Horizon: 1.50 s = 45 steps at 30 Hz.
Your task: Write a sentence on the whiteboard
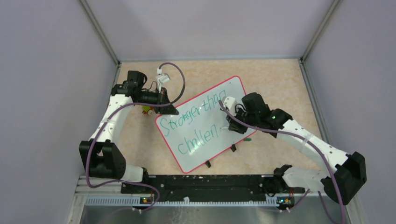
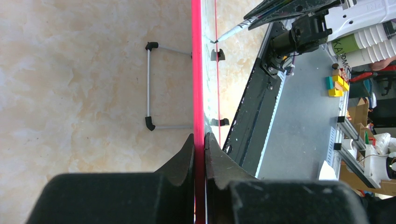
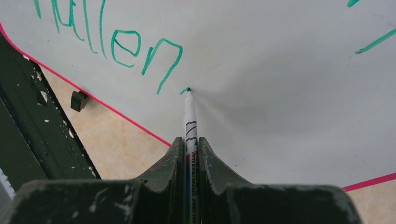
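Note:
The whiteboard [image 1: 205, 112] lies tilted on the table, white with a red-pink rim. Green writing [image 1: 198, 123] on it reads "Stronger than" and below it "challen". My left gripper [image 1: 169, 108] is shut on the board's far-left rim; in the left wrist view its jaws clamp the red-pink rim [image 2: 198, 93]. My right gripper [image 1: 232, 127] is shut on a white whiteboard marker [image 3: 190, 126]. The marker's green tip [image 3: 187, 90] touches the board just right of the "n" [image 3: 161, 60], where a small green mark starts.
Small black clips [image 1: 208, 163] stick out from the board's near edge, and one shows in the right wrist view [image 3: 78, 100]. A black rail [image 1: 201, 184] runs along the table's near edge. A wire stand [image 2: 154, 86] shows behind the board. A small coloured object [image 1: 147, 110] lies by the left gripper.

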Each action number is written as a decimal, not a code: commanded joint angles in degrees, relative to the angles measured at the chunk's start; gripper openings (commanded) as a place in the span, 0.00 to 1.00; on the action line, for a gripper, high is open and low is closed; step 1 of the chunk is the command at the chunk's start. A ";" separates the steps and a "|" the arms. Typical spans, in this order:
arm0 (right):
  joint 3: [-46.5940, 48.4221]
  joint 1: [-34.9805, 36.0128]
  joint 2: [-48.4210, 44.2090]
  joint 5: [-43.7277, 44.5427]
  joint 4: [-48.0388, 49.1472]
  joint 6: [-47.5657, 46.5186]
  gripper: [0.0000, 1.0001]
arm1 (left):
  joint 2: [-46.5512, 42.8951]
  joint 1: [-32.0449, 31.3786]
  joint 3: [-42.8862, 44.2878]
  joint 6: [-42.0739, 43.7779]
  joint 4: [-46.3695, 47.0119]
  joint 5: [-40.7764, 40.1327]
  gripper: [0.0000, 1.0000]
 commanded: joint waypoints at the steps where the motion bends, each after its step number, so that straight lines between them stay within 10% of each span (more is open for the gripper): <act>1: 4.46 -0.86 0.50 1.88 2.79 0.68 0.00 | -1.10 -1.15 1.45 4.00 2.41 -1.09 0.00; 45: 6.14 -1.47 1.98 1.19 0.92 -1.47 0.00 | -1.28 -1.15 1.58 4.00 2.47 -1.27 0.00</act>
